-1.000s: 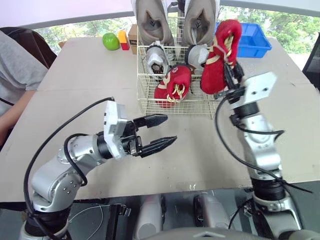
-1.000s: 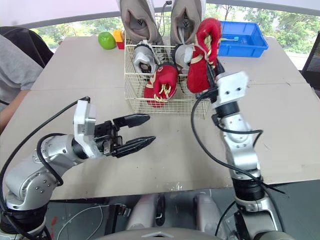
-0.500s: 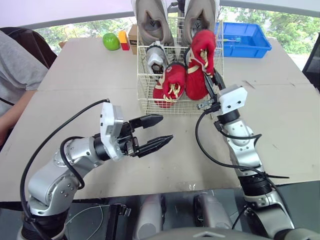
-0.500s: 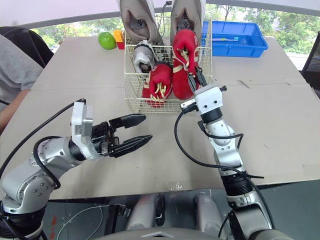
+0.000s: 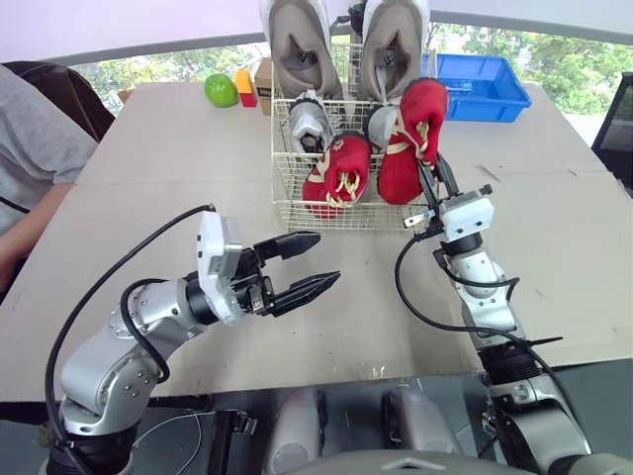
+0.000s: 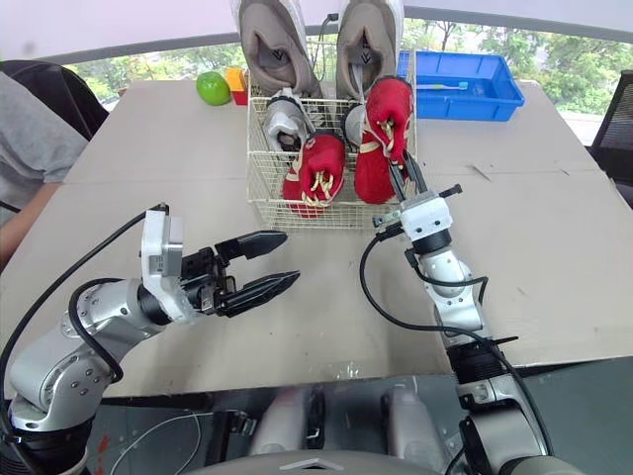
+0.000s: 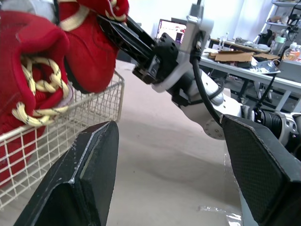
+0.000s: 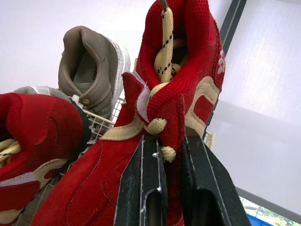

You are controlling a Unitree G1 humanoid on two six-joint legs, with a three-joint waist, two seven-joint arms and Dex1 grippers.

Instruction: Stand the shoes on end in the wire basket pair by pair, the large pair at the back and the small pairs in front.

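The wire basket (image 5: 293, 210) stands mid-table. Two large grey shoes (image 5: 297, 45) stand upright at its back, with two small silver shoes (image 5: 312, 124) in front of them. One red shoe (image 5: 339, 170) stands toe-down at the front. A second red shoe (image 5: 413, 139) is held beside it over the front right corner. My right gripper (image 5: 431, 178) is shut on that shoe; the fingers (image 8: 141, 188) pinch its tongue and lace. My left gripper (image 5: 312, 267) hovers open over the table in front of the basket, holding nothing.
A blue bin (image 5: 482, 84) sits right of the basket at the back. A green apple (image 5: 220, 89), coloured blocks (image 5: 244, 81) and a small box (image 5: 263, 77) lie at the back left. A person's arm (image 5: 30, 168) rests at the table's left edge.
My right gripper has come down and left with the red shoe, from above the basket's right edge to just over the front right corner. The left gripper has barely moved.
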